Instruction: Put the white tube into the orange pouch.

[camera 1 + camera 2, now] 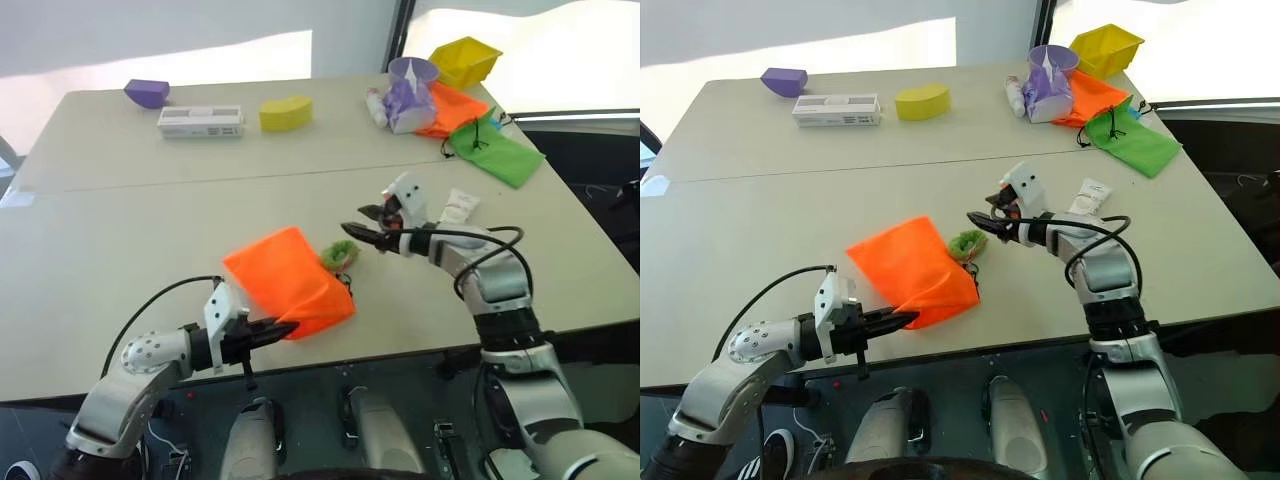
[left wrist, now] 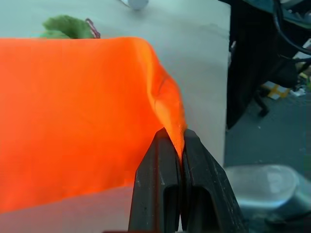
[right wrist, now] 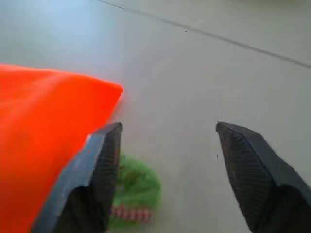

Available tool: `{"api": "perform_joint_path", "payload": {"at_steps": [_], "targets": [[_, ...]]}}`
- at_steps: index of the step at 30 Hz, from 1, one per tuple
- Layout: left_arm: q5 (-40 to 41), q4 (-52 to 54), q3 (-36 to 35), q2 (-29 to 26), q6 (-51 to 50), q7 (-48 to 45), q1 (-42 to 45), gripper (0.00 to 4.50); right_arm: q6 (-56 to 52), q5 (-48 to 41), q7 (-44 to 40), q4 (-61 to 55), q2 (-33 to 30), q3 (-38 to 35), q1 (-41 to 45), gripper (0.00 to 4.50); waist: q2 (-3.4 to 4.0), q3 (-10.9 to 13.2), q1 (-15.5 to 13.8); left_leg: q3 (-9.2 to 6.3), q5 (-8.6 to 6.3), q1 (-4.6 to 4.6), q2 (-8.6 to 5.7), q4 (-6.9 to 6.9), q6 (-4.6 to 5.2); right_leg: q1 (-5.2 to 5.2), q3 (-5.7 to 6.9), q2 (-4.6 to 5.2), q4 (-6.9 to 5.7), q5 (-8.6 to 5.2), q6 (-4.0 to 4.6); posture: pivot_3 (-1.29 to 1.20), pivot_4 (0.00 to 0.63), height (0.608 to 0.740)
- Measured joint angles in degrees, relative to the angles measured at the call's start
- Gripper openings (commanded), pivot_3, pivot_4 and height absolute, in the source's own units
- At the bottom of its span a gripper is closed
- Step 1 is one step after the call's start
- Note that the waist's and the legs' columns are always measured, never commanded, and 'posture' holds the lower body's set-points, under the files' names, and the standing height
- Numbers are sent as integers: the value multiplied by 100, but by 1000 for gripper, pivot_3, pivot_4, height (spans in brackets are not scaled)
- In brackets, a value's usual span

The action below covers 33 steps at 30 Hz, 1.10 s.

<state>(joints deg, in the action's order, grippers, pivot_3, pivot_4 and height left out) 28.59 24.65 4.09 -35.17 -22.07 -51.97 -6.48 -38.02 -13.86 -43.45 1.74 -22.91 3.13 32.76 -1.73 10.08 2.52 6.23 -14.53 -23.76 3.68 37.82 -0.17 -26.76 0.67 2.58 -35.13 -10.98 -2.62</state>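
Observation:
The orange pouch (image 1: 288, 280) lies near the table's front edge, with its near corner lifted. My left gripper (image 1: 286, 327) is shut on that corner, and the left wrist view shows the fabric (image 2: 87, 111) pinched between the two black fingertips (image 2: 160, 150). The pouch's green pom (image 1: 340, 252) rests on the table at its right side. My right gripper (image 1: 362, 222) hovers just right of the pom, open with nothing between its fingers (image 3: 104, 150). The white tube (image 1: 458, 207) lies flat on the table beyond my right forearm, apart from both grippers.
At the back right stand a yellow bin (image 1: 465, 60), a purple cup (image 1: 411, 92) with a small whitish tube (image 1: 376, 106) beside it, a duller orange pouch (image 1: 455, 108) and a green pouch (image 1: 497, 150). Further left are a yellow block (image 1: 285, 113), a white box (image 1: 200, 121) and a purple block (image 1: 147, 93).

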Motion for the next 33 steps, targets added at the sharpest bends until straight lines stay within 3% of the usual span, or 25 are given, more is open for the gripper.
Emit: {"api": "perform_joint_path", "payload": {"at_steps": [8, 12, 16, 20, 28, 33], "targets": [[-176, -86, -62, 421, 272, 359, 216, 0, -294, 321, 1238, -114, -525, -736, -9, 4437, 0, 0, -13, 0, -1, -10, -7, 8, -1, -1, -1, 9, 8, 6, 8, 0, 150, 740], [-188, -79, -42, 424, 336, 351, 47, 0, -975, 417, 1912, -866, -685, -1259, -469, 4437, -1, 0, -20, 0, 0, -34, -7, -8, 1, -23, -2, 5, 8, -7, -9, 0, 150, 740], [-191, -109, -39, 447, 422, 328, 88, 0, -2071, 403, 2839, -1918, 49, -1826, -908, 4437, 0, -1, 5, -2, 1, -46, -8, -11, 2, -44, -3, -9, -4, -4, -7, 0, 150, 740], [-193, -189, -15, 509, 498, 288, 167, 0, -2924, 320, 3448, -2238, 789, -2152, -805, 4437, 2, -2, 5, -8, 1, -42, -6, -2, 2, -43, -2, -15, -8, 6, 6, 0, 150, 740], [-219, -254, 98, 507, 500, 217, 230, 0, -2906, 526, 3998, -1643, 694, -2296, -503, 4437, 3, -2, 0, -5, 1, -51, -8, 11, 2, -36, -3, -1, 1, 14, 19, 0, 150, 740], [-222, -255, 101, 503, 500, 225, 254, 0, -2853, 438, 4206, -1245, 1088, -2480, -229, 4437, 4, -2, 16, -7, 2, -51, -8, 10, 3, -40, -4, -21, -5, 11, 13, 0, 150, 740]]}}
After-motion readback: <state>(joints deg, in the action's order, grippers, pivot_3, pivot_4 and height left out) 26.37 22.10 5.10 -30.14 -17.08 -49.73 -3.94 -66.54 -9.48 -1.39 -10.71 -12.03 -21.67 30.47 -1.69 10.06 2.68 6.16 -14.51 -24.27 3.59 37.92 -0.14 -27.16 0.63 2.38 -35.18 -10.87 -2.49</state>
